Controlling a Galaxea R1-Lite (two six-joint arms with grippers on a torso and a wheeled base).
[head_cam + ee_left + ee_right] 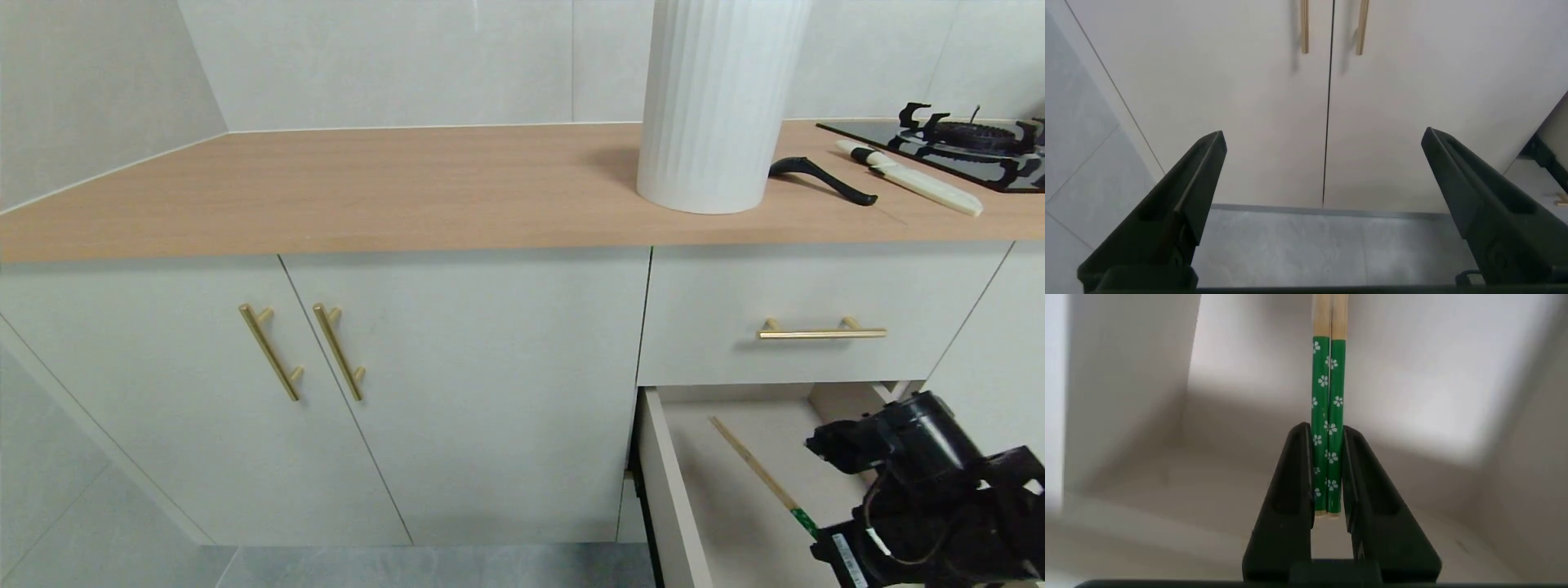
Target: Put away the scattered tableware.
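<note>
left pincer [1323,155] gapes wide, right pincer [1328,439] is pinched tight on the chopsticks [1329,367]

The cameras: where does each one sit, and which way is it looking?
Head view: on the robot's head, facing forward and down at the counter, cabinet doors and open drawer; the right arm shows low right.
Left wrist view: on the left wrist, looking past the open left claw at those doors and the floor.
Right wrist view: on the right wrist, looking along the right claw, shut on chopsticks, into the drawer.
Shared: head and right wrist both show chopsticks and drawer.
</note>
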